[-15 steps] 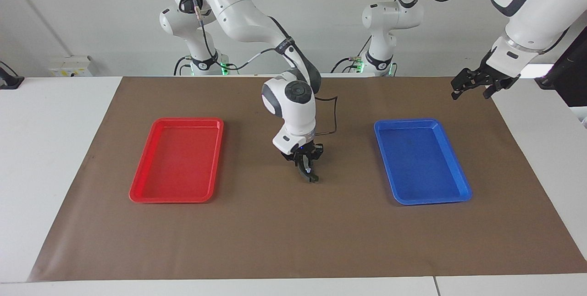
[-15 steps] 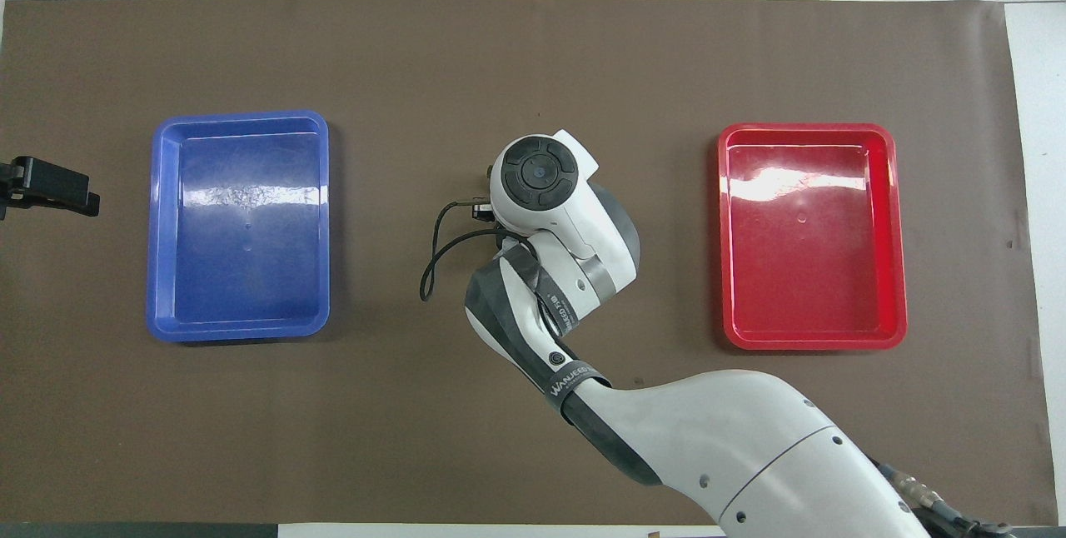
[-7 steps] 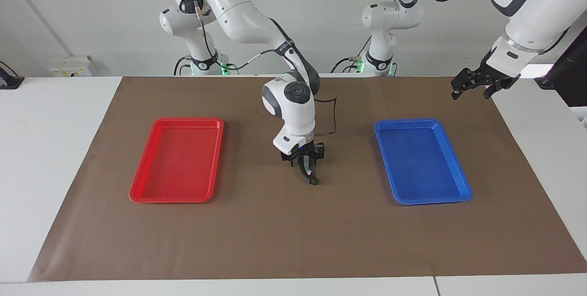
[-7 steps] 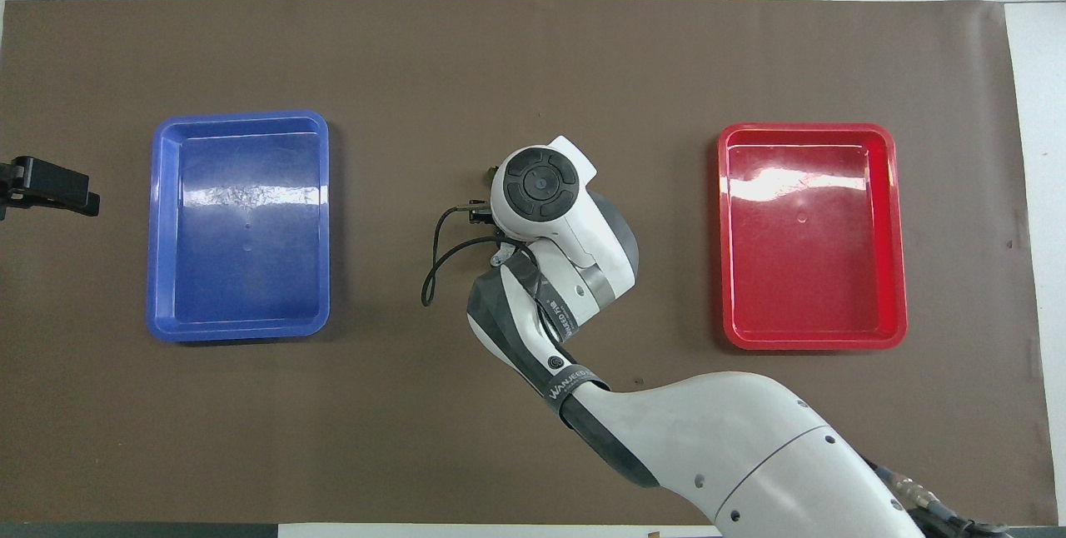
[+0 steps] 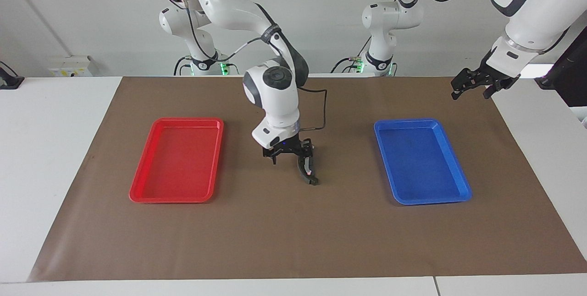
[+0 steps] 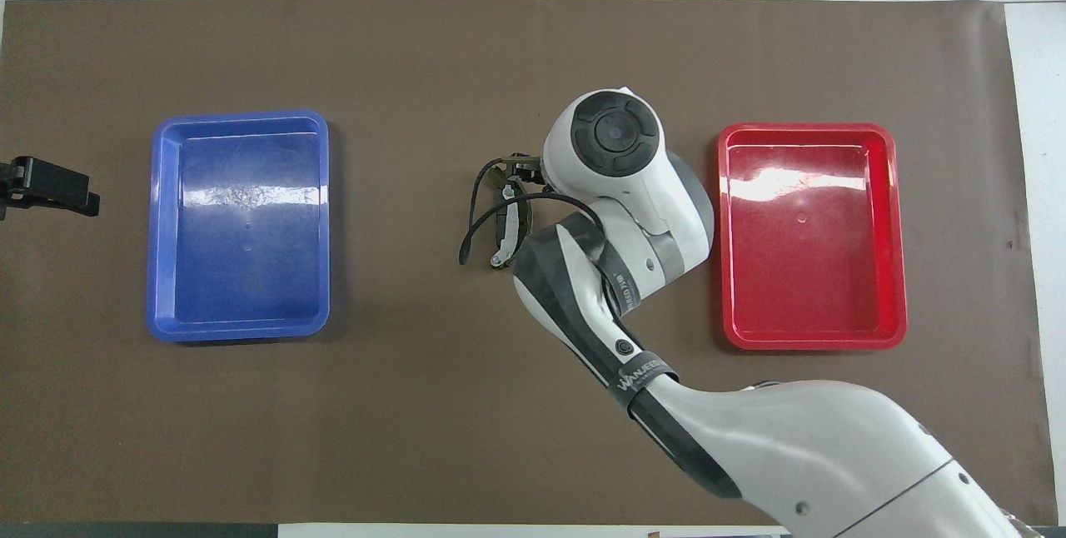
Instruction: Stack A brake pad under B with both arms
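Right gripper (image 5: 288, 155) is hanging over the mat (image 5: 293, 236), fingers spread, gripping nothing, just beside B (image 5: 306, 170). B is lying on the mat between the red tray (image 5: 137, 186) and blue tray (image 5: 461, 186), apparently on the A brake pad (image 6: 505, 185). Left gripper (image 5: 474, 86) is waiting past the blue tray, its fingers spread.

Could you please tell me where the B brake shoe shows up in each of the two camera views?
Facing view: B is mid-picture, between the red tray and the blue tray.
Overhead view: B is again mid-picture, its silver strip showing.
Shared landmark: the two trays; their places are swapped between the views, and B sits between them in both.
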Controlling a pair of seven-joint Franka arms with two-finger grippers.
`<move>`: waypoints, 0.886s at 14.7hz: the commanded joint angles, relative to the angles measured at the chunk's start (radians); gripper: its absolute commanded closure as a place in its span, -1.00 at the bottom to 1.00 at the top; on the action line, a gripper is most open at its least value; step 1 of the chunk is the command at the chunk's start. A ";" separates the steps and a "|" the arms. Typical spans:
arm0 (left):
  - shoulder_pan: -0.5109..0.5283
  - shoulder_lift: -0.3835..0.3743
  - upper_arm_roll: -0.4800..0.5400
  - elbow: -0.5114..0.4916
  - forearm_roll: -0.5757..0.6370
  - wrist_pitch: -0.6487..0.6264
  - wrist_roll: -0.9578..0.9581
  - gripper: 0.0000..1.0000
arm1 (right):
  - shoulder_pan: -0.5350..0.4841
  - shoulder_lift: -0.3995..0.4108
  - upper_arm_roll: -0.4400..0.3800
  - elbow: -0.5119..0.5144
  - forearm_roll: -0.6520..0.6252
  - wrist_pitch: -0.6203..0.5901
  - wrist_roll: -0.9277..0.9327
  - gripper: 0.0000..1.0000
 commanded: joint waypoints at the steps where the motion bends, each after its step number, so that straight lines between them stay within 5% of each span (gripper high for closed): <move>1: 0.005 -0.023 -0.003 -0.021 0.016 0.000 -0.010 -1.00 | -0.098 -0.095 0.014 -0.030 -0.039 -0.061 -0.076 -1.00; 7: 0.005 -0.023 -0.003 -0.021 0.016 0.000 -0.010 -1.00 | -0.308 -0.226 0.015 -0.027 -0.042 -0.261 -0.279 -1.00; 13: 0.005 -0.023 -0.003 -0.021 0.015 0.000 -0.010 -1.00 | -0.408 -0.352 0.015 -0.035 -0.042 -0.469 -0.385 -1.00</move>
